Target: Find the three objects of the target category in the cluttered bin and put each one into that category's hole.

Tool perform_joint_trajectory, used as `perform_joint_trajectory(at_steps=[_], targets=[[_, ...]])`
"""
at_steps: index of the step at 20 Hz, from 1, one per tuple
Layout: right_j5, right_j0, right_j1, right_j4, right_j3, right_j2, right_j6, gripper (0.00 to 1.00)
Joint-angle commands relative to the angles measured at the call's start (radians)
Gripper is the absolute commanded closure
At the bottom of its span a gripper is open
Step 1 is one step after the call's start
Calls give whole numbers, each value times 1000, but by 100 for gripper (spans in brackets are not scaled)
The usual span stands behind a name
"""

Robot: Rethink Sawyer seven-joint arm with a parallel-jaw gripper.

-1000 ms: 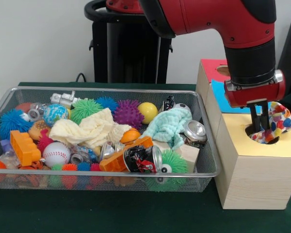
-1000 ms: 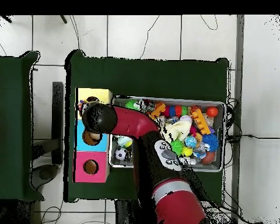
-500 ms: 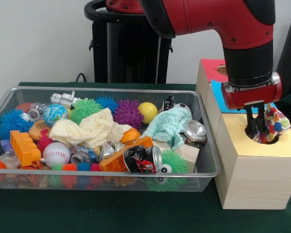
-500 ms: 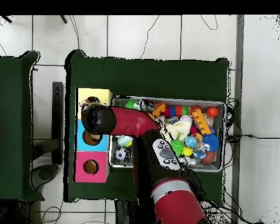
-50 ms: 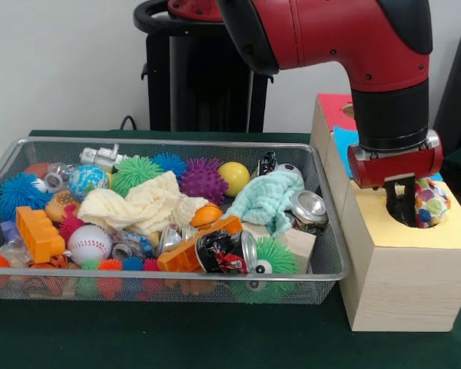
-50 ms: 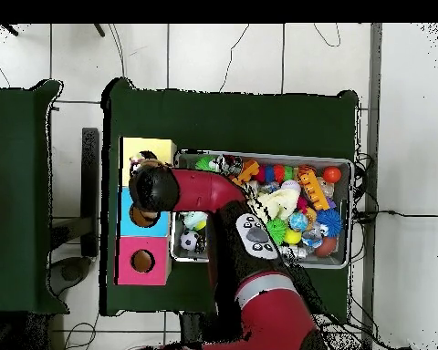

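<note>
My gripper (image 5: pixel 403 209) reaches down into the hole of the yellow-topped section (image 5: pixel 384 231) of the wooden box. It is shut on a cloth with many-coloured spots (image 5: pixel 431 203), which bunches at the hole's right rim. In the overhead view the arm's wrist (image 6: pixel 155 187) covers the gripper, and only a scrap of the spotted cloth (image 6: pixel 135 165) shows by the yellow top (image 6: pixel 150 149). In the wire bin (image 5: pixel 177 274) lie a cream cloth (image 5: pixel 142 204) and a mint-green cloth (image 5: pixel 269 198) among the toys.
The bin also holds spiky balls, a baseball (image 5: pixel 89 243), crushed cans (image 5: pixel 229 250), an orange brick (image 5: pixel 38 232) and a wooden block (image 5: pixel 300 242). Behind the yellow section sit a blue section (image 5: pixel 346 150) and a pink section (image 5: pixel 336 108), each with its own hole.
The gripper has gone lower into the yellow hole and drifted slightly left. The spotted cloth, which hung out to the right, is now bunched tighter at the rim.
</note>
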Motion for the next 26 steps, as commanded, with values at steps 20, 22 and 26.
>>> perform_joint_trajectory(at_steps=[20, 22, 26], targets=[[-3, 15, 217, -162, -65, -127, 47, 100], [6, 17, 218, -160, -70, -129, 42, 0], [13, 16, 218, -160, -72, -127, 38, 0]])
